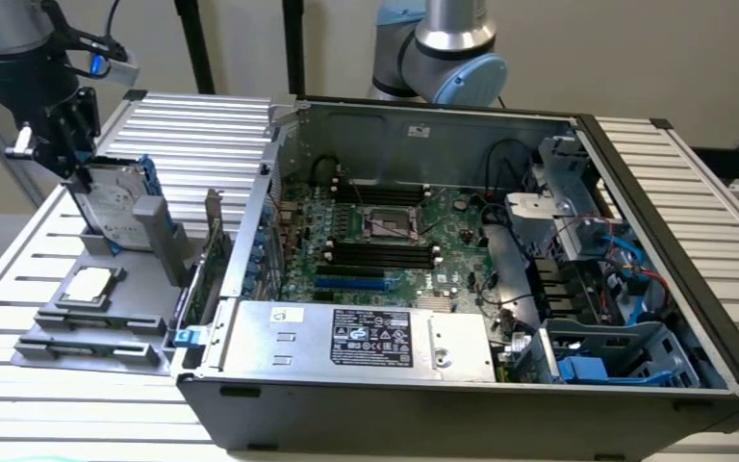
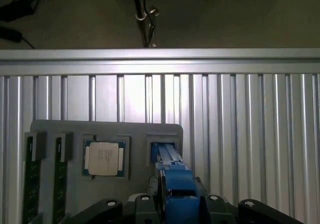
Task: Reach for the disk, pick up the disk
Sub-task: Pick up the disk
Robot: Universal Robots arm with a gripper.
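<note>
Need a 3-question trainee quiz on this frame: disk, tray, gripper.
1. True or false: the disk lies flat on the tray.
2. What sits in the tray pocket beside the disk? A) chip B) fan C) screw
3. Fill in: the gripper is at the top edge of the ____.
Key: 1 false, it stands on edge in a tray slot; 2 A; 3 disk.

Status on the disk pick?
Gripper at disk's top edge. Disk upright in grey tray slot. Nothing in the way.
</note>
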